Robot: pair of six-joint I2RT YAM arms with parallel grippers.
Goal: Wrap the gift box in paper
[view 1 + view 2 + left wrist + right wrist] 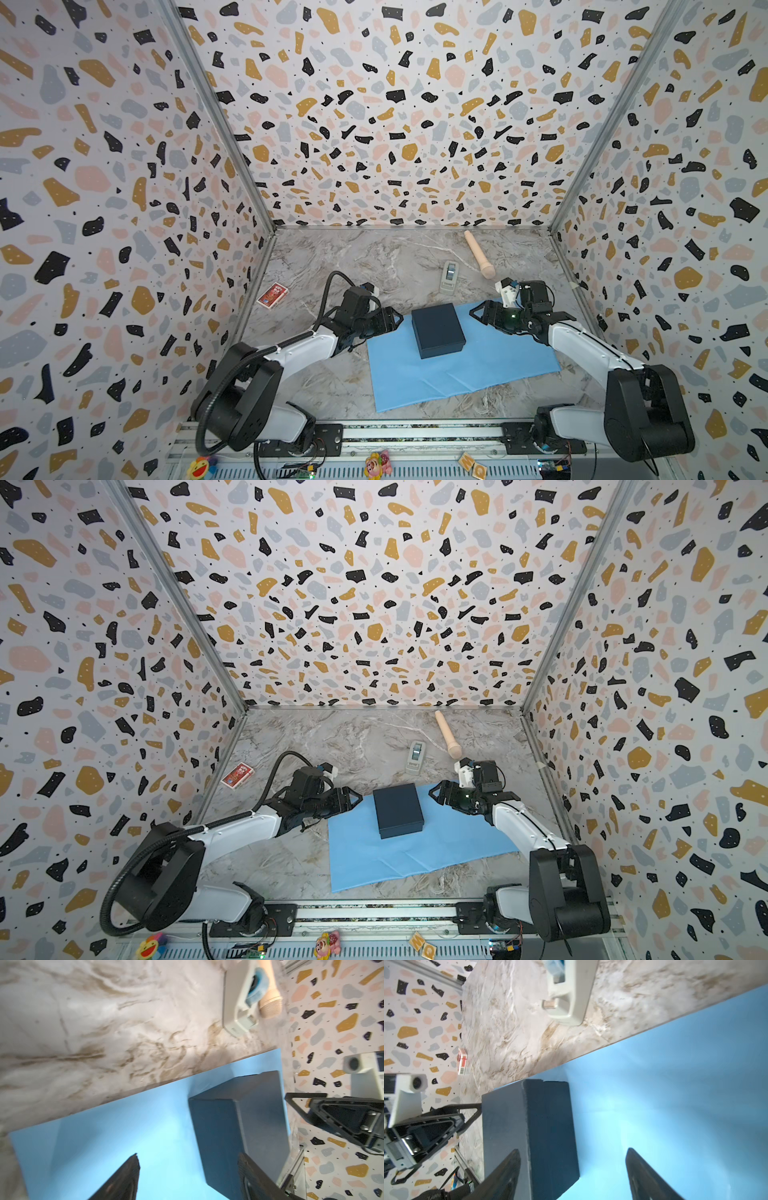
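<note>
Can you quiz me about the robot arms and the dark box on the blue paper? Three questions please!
1. True or false: the box sits on the paper.
2. What colour is the card pack? A) red B) green C) yellow
3. Fill the gap: the left gripper and the right gripper are both ___, holding nothing.
Key: 1 true; 2 A; 3 open.

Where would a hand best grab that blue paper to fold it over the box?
Probably the free left edge of the paper, pinched from the left, beside the open left hand: the sheet lies flat, and the gift box holds it down.
</note>
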